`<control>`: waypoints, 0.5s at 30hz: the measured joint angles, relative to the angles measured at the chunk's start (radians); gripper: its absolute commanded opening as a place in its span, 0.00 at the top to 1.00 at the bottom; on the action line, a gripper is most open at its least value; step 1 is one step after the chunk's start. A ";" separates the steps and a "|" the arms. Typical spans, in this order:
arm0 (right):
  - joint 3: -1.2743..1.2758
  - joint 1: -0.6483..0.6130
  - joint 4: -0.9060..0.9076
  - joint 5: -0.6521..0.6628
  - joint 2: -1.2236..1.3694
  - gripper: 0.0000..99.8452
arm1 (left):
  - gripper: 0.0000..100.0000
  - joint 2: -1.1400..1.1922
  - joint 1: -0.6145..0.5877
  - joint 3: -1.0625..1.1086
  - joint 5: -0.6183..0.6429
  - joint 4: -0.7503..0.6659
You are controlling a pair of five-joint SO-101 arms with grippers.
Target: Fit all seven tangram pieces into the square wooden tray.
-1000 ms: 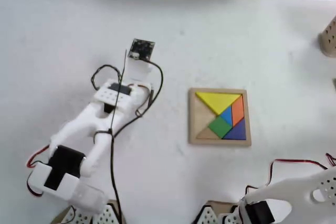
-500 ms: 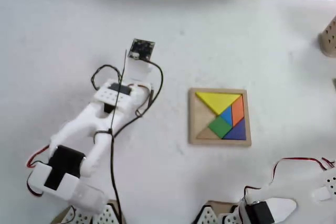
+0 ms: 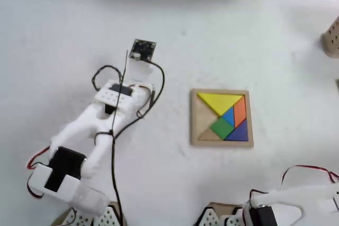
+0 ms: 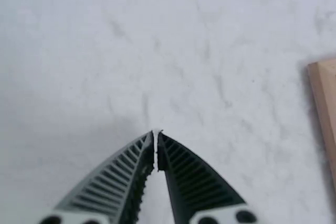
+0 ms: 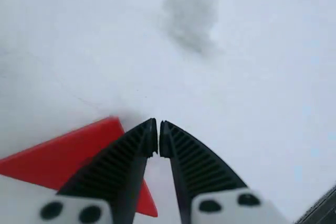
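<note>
The square wooden tray [image 3: 194, 117] lies right of the table's middle. It holds a yellow triangle [image 3: 220, 101], a blue piece [image 3: 229, 116], an orange piece [image 3: 240, 112], a green square [image 3: 221, 126] and a dark blue triangle [image 3: 239, 130]; its lower left part shows bare wood. The left arm [image 3: 114, 96] rests left of the tray. My left gripper [image 4: 156, 134] is shut over bare table, with the tray's edge [image 4: 325, 103] off to one side. My right gripper [image 5: 158, 129] is shut with nothing in it. A red triangle [image 5: 63, 156] lies flat on the table beside and partly under one finger.
The right arm [image 3: 296, 205] sits low at the front right edge with red and black wires. A beige perforated object [image 3: 332, 38] stands at the right edge. Black cables [image 3: 114, 130] trail along the left arm.
The right arm has drawn back toward the front edge of the table. The left arm and the tray have not moved.
</note>
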 measured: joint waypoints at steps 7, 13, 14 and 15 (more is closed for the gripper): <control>-0.038 0.009 0.061 0.106 0.101 0.98 | 0.96 0.000 0.000 0.000 0.000 0.000; -0.058 0.002 0.178 0.157 0.129 0.98 | 0.96 0.000 0.000 0.000 0.000 0.000; -0.058 -0.002 0.186 0.157 0.129 0.98 | 0.96 0.000 0.000 0.000 0.000 0.000; -0.058 -0.002 0.190 0.157 0.129 0.98 | 0.96 0.000 0.000 0.000 0.000 0.000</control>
